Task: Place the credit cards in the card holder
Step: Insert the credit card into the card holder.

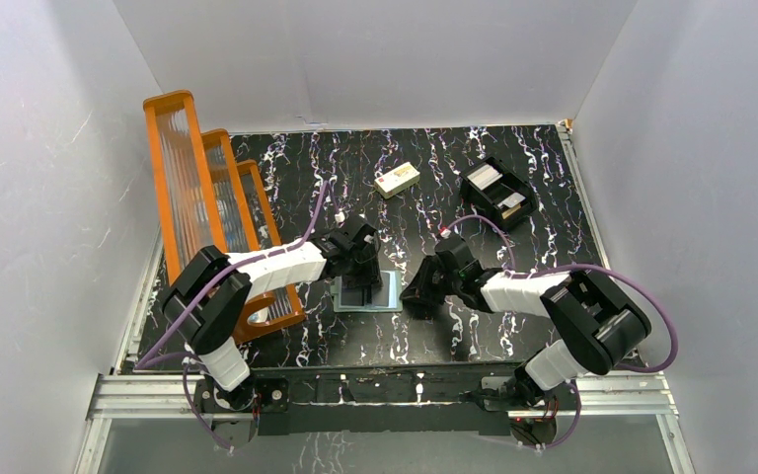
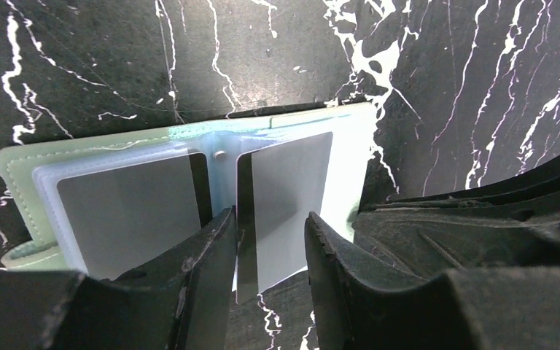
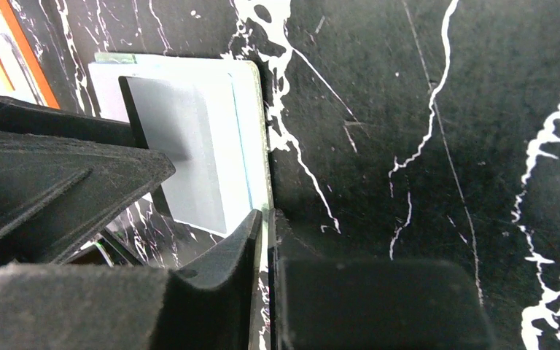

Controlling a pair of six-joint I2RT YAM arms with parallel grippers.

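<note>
The card holder (image 1: 391, 288) lies open on the black marbled table, grey-green rim (image 2: 22, 169) and pale blue lining up. One grey credit card (image 2: 127, 211) sits in its left pocket. A second credit card (image 2: 292, 186), with a dark stripe, sticks out of the right pocket toward the middle fold. My left gripper (image 2: 270, 227) hovers over that card's inner end, open, with the stripe showing in the gap. My right gripper (image 3: 266, 216) is pinched on the holder's right edge (image 3: 254, 109), with the card (image 3: 179, 153) just left of it.
An orange slatted rack (image 1: 207, 197) stands along the left side. A cream block (image 1: 397, 179) lies at the back middle. A black boxy tray (image 1: 498, 191) holding pale cards sits at the back right. The left arm's finger (image 3: 58, 182) crowds the right wrist view.
</note>
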